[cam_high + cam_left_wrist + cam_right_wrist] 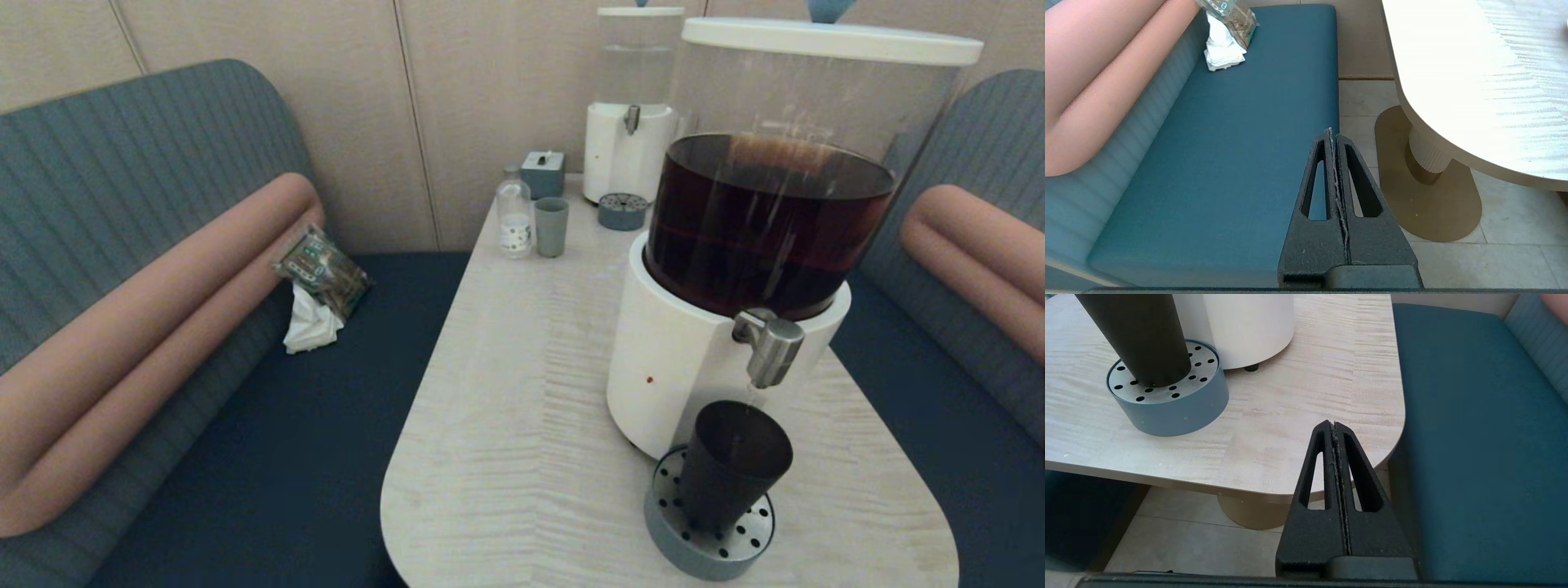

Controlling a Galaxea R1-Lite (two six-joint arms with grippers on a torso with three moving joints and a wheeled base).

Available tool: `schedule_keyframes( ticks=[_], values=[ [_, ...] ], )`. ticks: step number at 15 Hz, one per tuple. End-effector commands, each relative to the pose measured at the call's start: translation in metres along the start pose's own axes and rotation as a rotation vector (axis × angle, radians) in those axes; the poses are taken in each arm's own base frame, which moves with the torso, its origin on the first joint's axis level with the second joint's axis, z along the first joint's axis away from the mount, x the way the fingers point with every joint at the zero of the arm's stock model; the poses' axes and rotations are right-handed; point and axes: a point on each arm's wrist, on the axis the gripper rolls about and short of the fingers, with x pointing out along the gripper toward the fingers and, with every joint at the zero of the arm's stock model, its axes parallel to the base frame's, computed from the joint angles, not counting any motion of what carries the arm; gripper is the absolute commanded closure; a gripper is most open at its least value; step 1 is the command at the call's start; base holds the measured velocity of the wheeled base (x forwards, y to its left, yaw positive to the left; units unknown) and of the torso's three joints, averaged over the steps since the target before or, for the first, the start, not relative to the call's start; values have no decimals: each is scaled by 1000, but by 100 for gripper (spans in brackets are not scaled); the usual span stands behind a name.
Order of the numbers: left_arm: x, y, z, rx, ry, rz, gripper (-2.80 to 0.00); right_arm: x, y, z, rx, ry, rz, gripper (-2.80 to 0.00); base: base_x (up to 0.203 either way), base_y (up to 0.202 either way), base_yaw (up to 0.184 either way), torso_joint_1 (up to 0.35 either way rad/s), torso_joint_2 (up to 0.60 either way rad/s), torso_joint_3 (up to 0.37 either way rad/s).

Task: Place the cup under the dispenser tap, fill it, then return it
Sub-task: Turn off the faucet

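The cup (733, 464) stands upright on the perforated drip tray (709, 543) at the foot of the big dispenser (702, 359), its open mouth just below the tap (771, 346) — the spot where whatever runs out would land inside it and any splash would fall through the tray's holes and not on the table (522, 425). A thin pale streak seems to hang between spout and rim, but whether liquid is actually running, or how full the cup is, cannot be told from here. Neither arm shows in the head view. The right gripper (1334, 426) hangs low off the near corner of the table, clear of the cup and tray, its fingers pressed together on nothing; it is near enough to come back for the cup, yet out of the way of the tap. The left gripper (1331, 132) sits parked over the bench seat (1229, 163) beside the table's pedestal, likewise pressed shut and empty — it seems to have no part in this job. By the look of it the placing is done and the filling stage is in hand, with the return not yet made. At the far end of the table a grey-blue tumbler (551, 226) and a small bottle (515, 216) stand by the second dispenser (629, 122), well apart from the work.
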Motion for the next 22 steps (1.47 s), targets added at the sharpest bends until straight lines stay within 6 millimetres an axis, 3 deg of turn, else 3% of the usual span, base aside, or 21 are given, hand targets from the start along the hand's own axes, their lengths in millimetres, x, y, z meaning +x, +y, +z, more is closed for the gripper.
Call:
schedule_keyframes(
  ticks=[1, 6, 7, 9, 11, 14, 17, 22],
  values=[
    [0, 0, 0, 4, 2, 1, 0, 0, 0, 0, 0, 3, 0, 0, 0, 0, 0, 0, 0, 0],
    [0, 0, 1, -5, -4, 5, 0, 0, 0, 0, 1, 3, 0, 0, 0, 0, 0, 0, 0, 0],
    [-4, 0, 11, -9, -40, 1, 0, 0, 0, 0, 2, 3, 0, 0, 0, 0, 0, 0, 0, 0],
    [-18, 0, 50, -16, -147, -37, 0, 0, 0, 0, 0, 3, 0, 0, 0, 0, 0, 0, 0, 0],
    [-27, -1, 104, -39, -165, -103, 0, 0, 0, 0, 2, 3, 0, 0, 0, 0, 0, 0, 0, 0],
    [13, -2, 157, -71, -3, -176, 0, 0, 0, 0, 2, 3, 0, 0, 0, 0, 0, 0, 0, 0],
    [59, -3, 193, -107, 97, -275, 0, 0, 0, 0, 0, 3, 0, 0, 0, 0, 0, 0, 0, 0],
    [108, -8, 213, -217, 204, -477, 0, 0, 0, 0, 2, 3, 0, 0, 0, 0, 0, 0, 0, 0]
  ],
)
